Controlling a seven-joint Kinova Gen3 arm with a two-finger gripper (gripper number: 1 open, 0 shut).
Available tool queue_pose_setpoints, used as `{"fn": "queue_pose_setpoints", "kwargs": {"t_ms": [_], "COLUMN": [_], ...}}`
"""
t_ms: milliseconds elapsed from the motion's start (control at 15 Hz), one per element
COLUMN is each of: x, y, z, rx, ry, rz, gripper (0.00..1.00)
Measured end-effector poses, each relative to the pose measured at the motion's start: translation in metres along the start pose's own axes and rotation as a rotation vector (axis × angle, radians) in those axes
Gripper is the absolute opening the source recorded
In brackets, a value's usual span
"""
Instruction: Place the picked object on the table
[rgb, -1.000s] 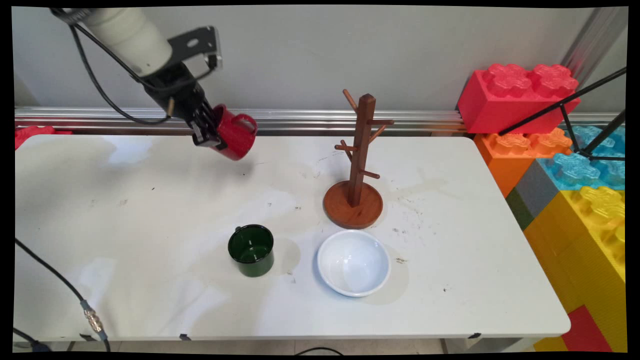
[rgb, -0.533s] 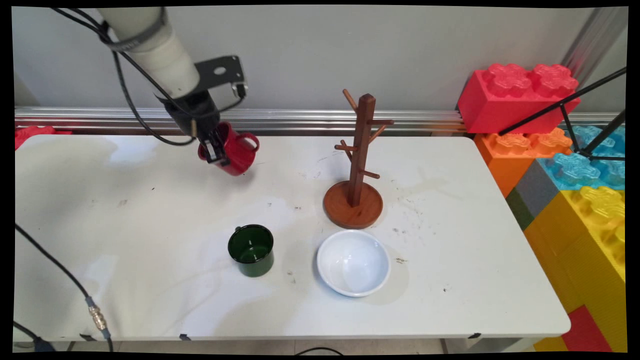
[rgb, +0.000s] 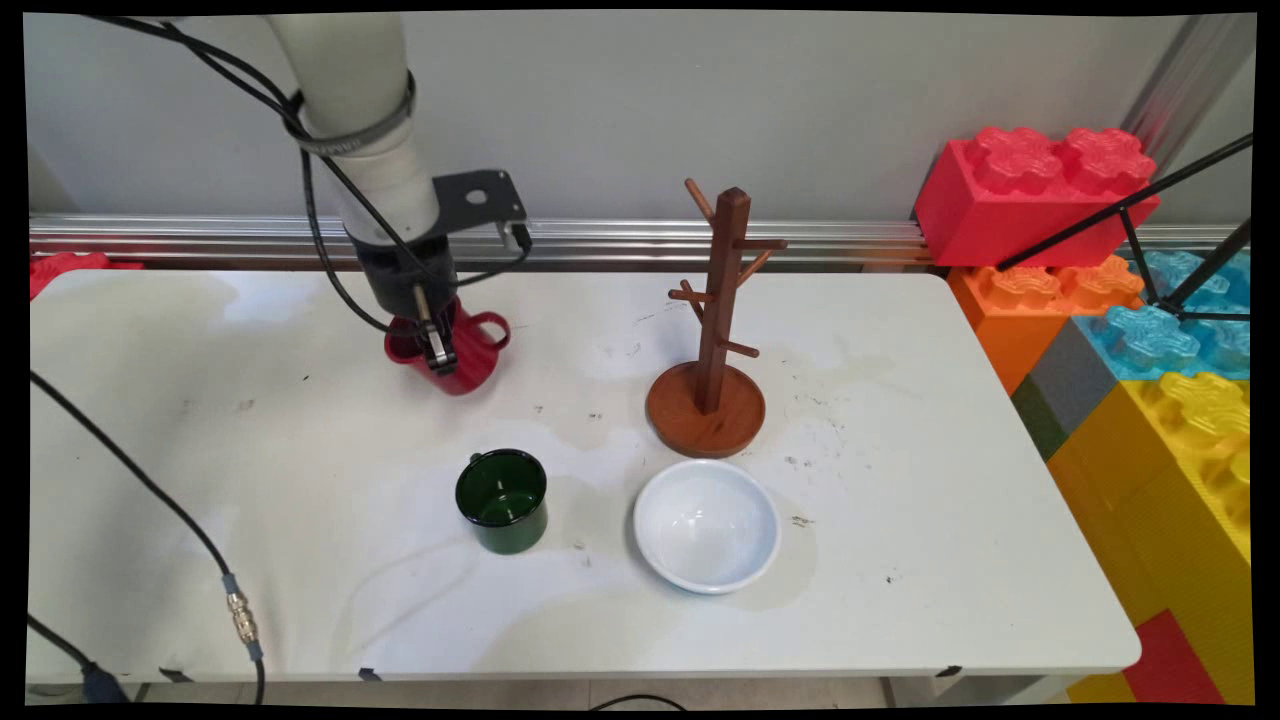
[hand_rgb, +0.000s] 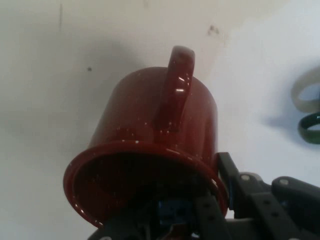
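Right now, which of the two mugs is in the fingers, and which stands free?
The red mug is gripped by its rim, at the table's far side. The green mug stands free beside the white bowl.

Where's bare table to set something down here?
Free: the left part of the table, left of the green mug, and the right part beyond the mug tree. Crowded: the white bowl beside the tree's base; the claw grips the red mug.

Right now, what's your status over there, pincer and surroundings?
Pincer shut on red speckled enamel mug, one finger inside its rim, mug low over white table. Green enamel mug nearer the camera, wooden mug tree off to the side, both apart.
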Motion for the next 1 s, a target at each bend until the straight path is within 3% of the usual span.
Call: {"fn": "queue_pose_setpoints", "kwargs": {"t_ms": [400, 1000], "x": [0.013, 0.026], "y": [0.007, 0.012], "z": [0.024, 0.045], "rx": [-0.008, -0.024], "ry": [-0.084, -0.130], "rz": [-0.067, -0.114], "gripper": [0.00, 0.00]}}
